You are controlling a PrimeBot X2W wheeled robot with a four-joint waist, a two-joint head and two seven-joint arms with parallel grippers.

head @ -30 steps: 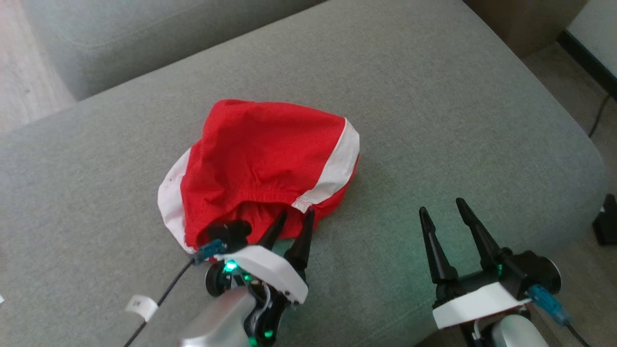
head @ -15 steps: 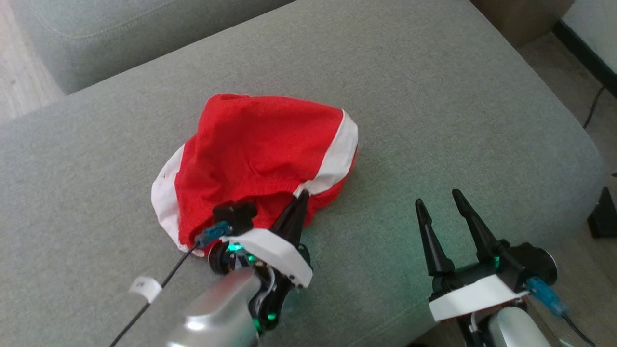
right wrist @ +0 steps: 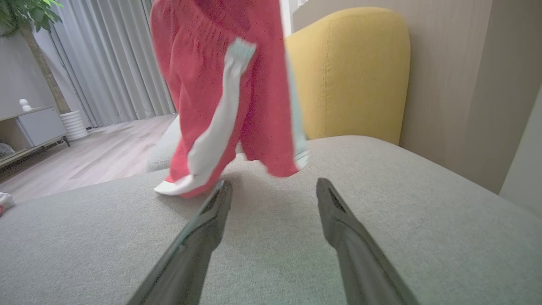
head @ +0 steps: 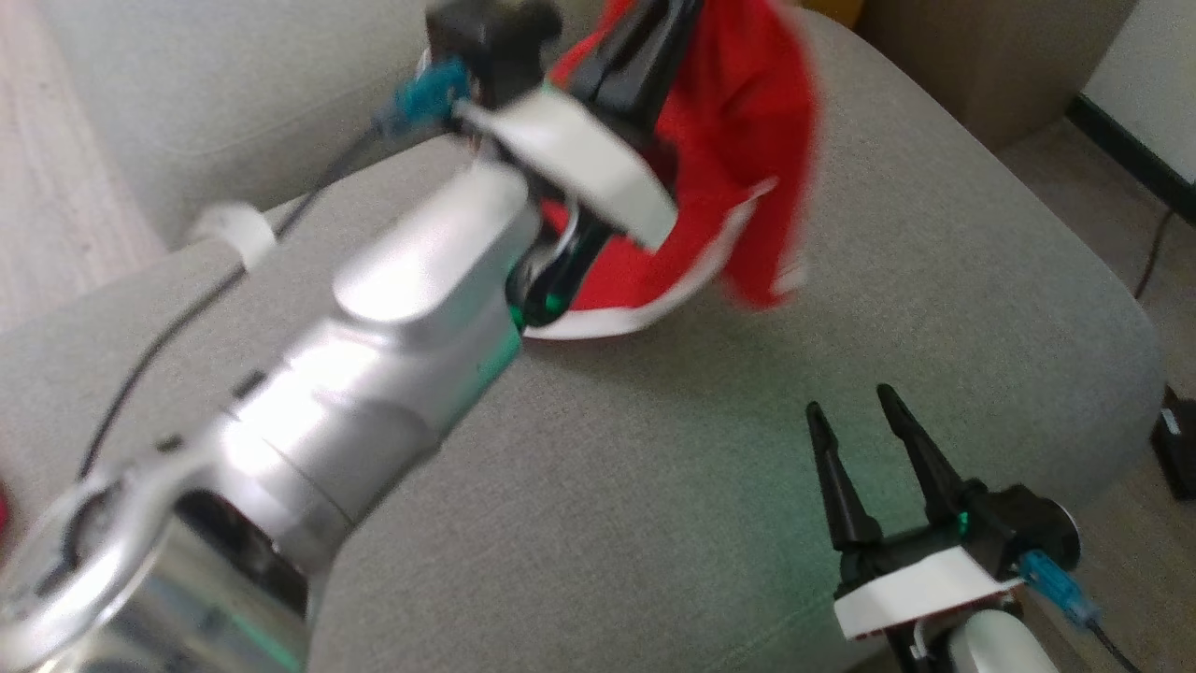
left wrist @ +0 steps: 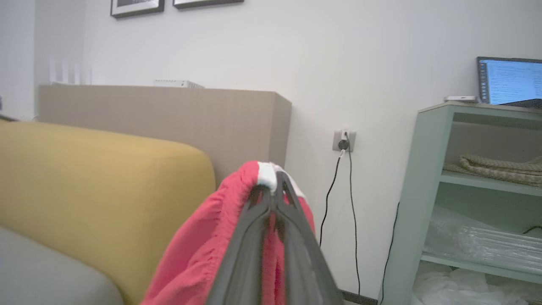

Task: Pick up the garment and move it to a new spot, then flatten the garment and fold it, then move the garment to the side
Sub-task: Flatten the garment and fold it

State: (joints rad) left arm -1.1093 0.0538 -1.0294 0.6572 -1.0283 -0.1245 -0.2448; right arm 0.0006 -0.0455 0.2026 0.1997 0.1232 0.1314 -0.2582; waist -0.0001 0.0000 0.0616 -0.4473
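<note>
Right tool [head: 848,400] sits nearest, jaws spread and empty, low over the sofa cushion [head: 654,486]. Farther off, left tool [left wrist: 274,184], up high, pinches the red garment [right wrist: 211,84] by its waistband; it hangs down, hem at the cushion.

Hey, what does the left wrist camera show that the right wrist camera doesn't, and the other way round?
The left wrist view adds the left fingers shut on the edge of the red shorts, a wall socket with cables, and a green shelf with a laptop. The right wrist view adds the right fingers open over the grey sofa, curtains, a plant and wooden floor. Both share the hanging shorts and the yellow armchair.
</note>
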